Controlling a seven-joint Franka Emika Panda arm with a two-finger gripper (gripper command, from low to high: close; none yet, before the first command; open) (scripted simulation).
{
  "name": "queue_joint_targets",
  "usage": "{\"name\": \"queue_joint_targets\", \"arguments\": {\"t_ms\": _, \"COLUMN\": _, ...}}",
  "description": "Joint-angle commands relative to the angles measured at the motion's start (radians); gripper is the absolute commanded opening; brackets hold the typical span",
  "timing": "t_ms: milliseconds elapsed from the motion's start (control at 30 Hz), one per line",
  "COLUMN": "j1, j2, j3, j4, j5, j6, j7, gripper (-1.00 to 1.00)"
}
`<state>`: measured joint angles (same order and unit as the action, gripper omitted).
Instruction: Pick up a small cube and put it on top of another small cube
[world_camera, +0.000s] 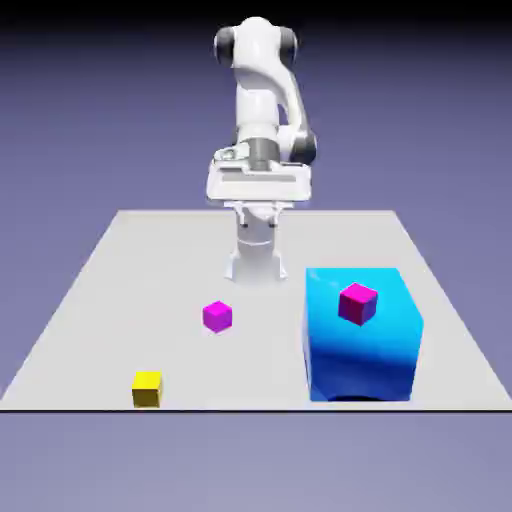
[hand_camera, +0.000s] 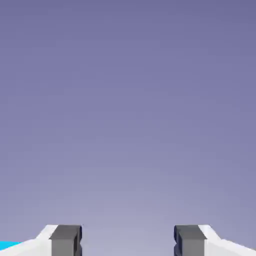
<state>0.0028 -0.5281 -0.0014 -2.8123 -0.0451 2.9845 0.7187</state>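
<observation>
The small purple-magenta cube (world_camera: 217, 316) rests on the grey table (world_camera: 120, 290), left of centre. A yellow cube (world_camera: 147, 388) of about the same size lies near the front edge at the exterior view's left. A slightly redder pink-magenta cube (world_camera: 357, 302) sits on top of the large blue cube (world_camera: 360, 335). My gripper (world_camera: 259, 214) hangs high above the table's far side, well behind all cubes. In the hand view the gripper (hand_camera: 128, 241) is open, its grey fingertips (hand_camera: 66, 240) wide apart with only backdrop between them.
The large blue cube stands tall at the exterior view's right front, and a sliver of it (hand_camera: 7, 245) shows at the hand view's lower left corner. The arm's white base (world_camera: 256, 262) stands at the table's far middle.
</observation>
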Motion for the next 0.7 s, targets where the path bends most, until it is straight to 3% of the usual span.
{"name": "queue_joint_targets", "arguments": {"t_ms": 0, "j1": -0.008, "j2": 0.035, "j3": -0.001, "j4": -0.002, "j5": -0.037, "j6": -0.044, "j7": -0.019, "gripper": 0.0}}
{"name": "queue_joint_targets", "arguments": {"t_ms": 467, "j1": -0.112, "j2": 0.511, "j3": -0.016, "j4": -0.028, "j5": -0.549, "j6": -0.639, "j7": -0.272, "gripper": 0.0}}
{"name": "queue_joint_targets", "arguments": {"t_ms": 667, "j1": -0.121, "j2": 0.692, "j3": -0.095, "j4": -0.017, "j5": -0.727, "j6": -0.485, "j7": -0.144, "gripper": 0.0}}
